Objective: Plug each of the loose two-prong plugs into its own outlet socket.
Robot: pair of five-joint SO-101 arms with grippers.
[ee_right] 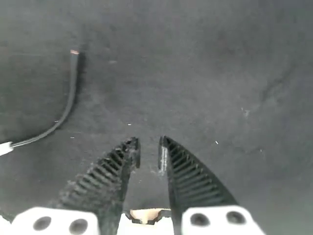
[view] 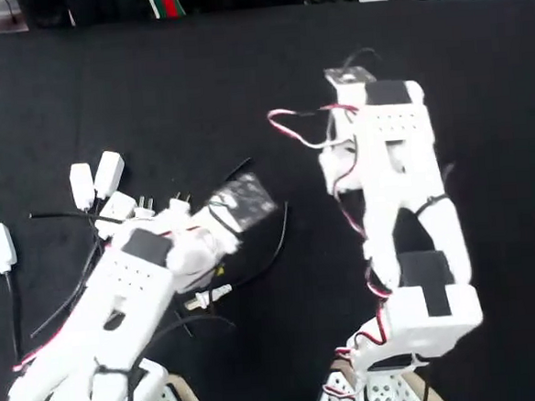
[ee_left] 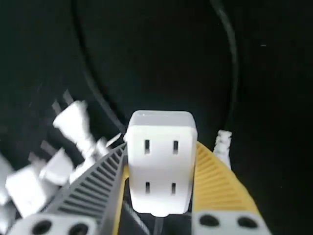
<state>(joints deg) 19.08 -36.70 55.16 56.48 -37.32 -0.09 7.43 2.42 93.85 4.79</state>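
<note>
Firmly held: socket in the left gripper

Grips a white socket [ee_left: 161,166] in the left gripper [ee_left: 160,147], closed against its two sides, with a grey ribbed finger [ee_left: 98,181] on one side and a yellow finger [ee_left: 215,181] on the other. Shows two pairs of slots on the face turned toward the left wrist camera, all four unfilled.

Just beside the socket, past the grey finger: a loose white plug [ee_left: 71,120], prongs pointing away from the socket and tilted. Next to that plug, farther from the socket: a cluster [ee_left: 29,186] of white pieces, too blurred to tell apart. Seen from above as several white blocks and pronged plugs [view: 101,189] lying close together on the black table [view: 149,80].

On the socket's other side, just beside the yellow finger: a corded plug [ee_left: 222,144], with its black cable [ee_left: 230,63] running away across the table.

Well apart from the socket: the right gripper [ee_right: 147,142], open by a narrow slit, holding nothing, low over the dark table. Near it, a thin black wire [ee_right: 72,93] with a bare end.
</note>
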